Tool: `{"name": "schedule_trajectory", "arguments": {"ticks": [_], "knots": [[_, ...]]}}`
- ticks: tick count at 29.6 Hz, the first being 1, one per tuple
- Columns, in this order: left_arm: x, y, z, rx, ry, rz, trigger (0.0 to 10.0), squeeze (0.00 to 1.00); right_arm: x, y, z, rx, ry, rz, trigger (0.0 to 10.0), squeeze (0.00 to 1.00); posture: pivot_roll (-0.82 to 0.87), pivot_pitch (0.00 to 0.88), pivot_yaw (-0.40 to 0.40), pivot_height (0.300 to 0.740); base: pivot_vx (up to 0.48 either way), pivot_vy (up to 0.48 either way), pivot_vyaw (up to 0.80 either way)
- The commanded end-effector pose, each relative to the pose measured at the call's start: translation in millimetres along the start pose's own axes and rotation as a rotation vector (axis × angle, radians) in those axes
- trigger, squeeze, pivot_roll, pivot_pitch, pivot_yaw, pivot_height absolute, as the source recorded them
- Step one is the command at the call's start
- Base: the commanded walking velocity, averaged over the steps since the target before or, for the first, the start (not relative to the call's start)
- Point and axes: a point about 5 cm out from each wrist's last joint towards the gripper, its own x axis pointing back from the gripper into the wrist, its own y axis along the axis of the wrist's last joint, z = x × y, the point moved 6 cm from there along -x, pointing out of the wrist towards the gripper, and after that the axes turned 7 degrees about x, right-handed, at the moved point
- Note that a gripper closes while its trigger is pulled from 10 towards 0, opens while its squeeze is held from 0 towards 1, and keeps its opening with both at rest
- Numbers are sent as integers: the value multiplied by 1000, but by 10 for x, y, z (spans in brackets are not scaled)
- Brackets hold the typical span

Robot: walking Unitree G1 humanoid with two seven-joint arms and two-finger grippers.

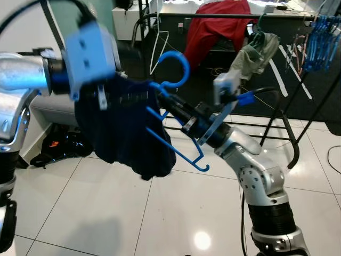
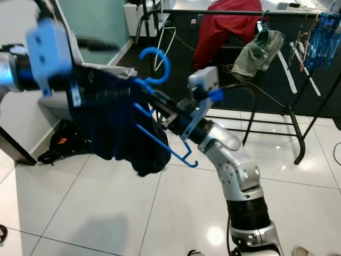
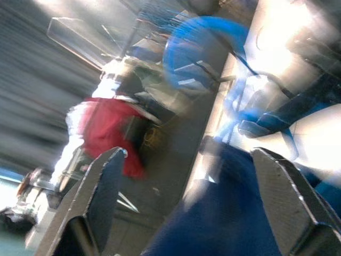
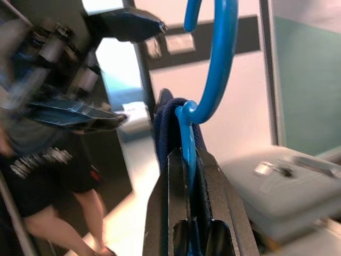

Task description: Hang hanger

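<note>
Nearest to us, the white tiled floor (image 1: 106, 213) shines under our right arm, which reaches up and leftward from the lower right. Our right hand (image 4: 189, 176) is clamped tight on the blue hanger (image 1: 176, 114) just below its hook, fingers pressed together around the plastic. The hanger sits mid-air at centre, hook up, with a dark navy garment (image 1: 125, 133) draped over it and drooping to the left. Our left hand (image 3: 186, 197) comes in from the left at the garment, its fingers (image 3: 104, 181) spread wide apart with navy cloth between them. Farther back stands a black drying rack (image 1: 287, 101), in front of a red garment (image 1: 221, 24), carrying an olive cloth (image 1: 256, 53) and a bunch of blue hangers (image 1: 319, 40) at far right.
</note>
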Motion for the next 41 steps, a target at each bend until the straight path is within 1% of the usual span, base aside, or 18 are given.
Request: {"name": "schedule_trajectory", "arguments": {"ticks": [1,2,3,6,7,8,10,12,14,15,17,21,28,30,32,35,38,41], "knots": [[67,-217,144,138,146,23,10000,0,-36,303,162,-35,108,-115,10000,0,-68,71,48,740,0,0,0],[87,-322,136,202,192,23,10000,0,-21,349,200,-59,143,-131,10000,0,-68,71,47,740,0,0,0],[87,-322,136,202,192,23,10000,0,-21,349,200,-59,143,-131,10000,0,-68,71,47,740,0,0,0],[238,-767,-234,345,214,110,10000,0,70,315,281,-72,230,-82,10000,0,-72,73,38,740,0,0,0],[238,-767,-234,345,214,110,10000,0,70,315,281,-72,230,-82,10000,0,-72,73,38,740,0,0,0],[306,-846,-320,404,233,113,10000,0,107,303,259,-72,235,-66,10000,0,-69,76,33,740,0,0,0],[386,-887,-345,447,259,106,10000,0,142,309,226,-73,235,-57,10000,0,-63,81,27,740,0,0,0],[386,-887,-345,447,259,106,10000,0,142,309,226,-73,235,-57,10000,0,-63,81,27,740,0,0,0],[611,-987,-273,525,343,99,10000,0,187,347,206,-88,248,-57,10000,0,-59,83,25,740,0,0,0],[611,-987,-273,525,343,99,10000,0,187,347,206,-88,248,-57,10000,0,-59,83,25,740,0,0,0],[736,-1030,-189,542,402,107,10000,0,198,372,184,-90,249,-57,10000,0,-50,86,21,740,0,0,0],[800,-980,-52,575,489,68,10000,0,200,393,145,-84,235,-57,10000,0,-52,87,23,740,0,0,0],[836,-974,-6,633,573,42,10000,0,212,421,119,-87,227,-60,10000,0,-54,88,27,740,0,0,0],[887,-1032,-88,663,634,81,10000,0,233,459,79,-81,220,-63,10000,0,-51,92,25,740,0,0,0],[887,-1032,-88,663,634,81,10000,0,233,459,79,-81,220,-63,10000,0,-51,92,25,740,0,0,0],[839,-1026,-415,755,629,106,10000,0,242,497,8,-64,199,-68,10000,0,-46,94,24,740,0,0,0],[821,-1010,-489,773,617,106,10000,0,241,501,-8,-58,191,-68,10000,0,-46,94,24,740,0,0,0],[806,-997,-657,813,609,124,10000,0,227,527,-94,-48,152,-78,10000,0,-36,98,17,740,0,0,0]]}}
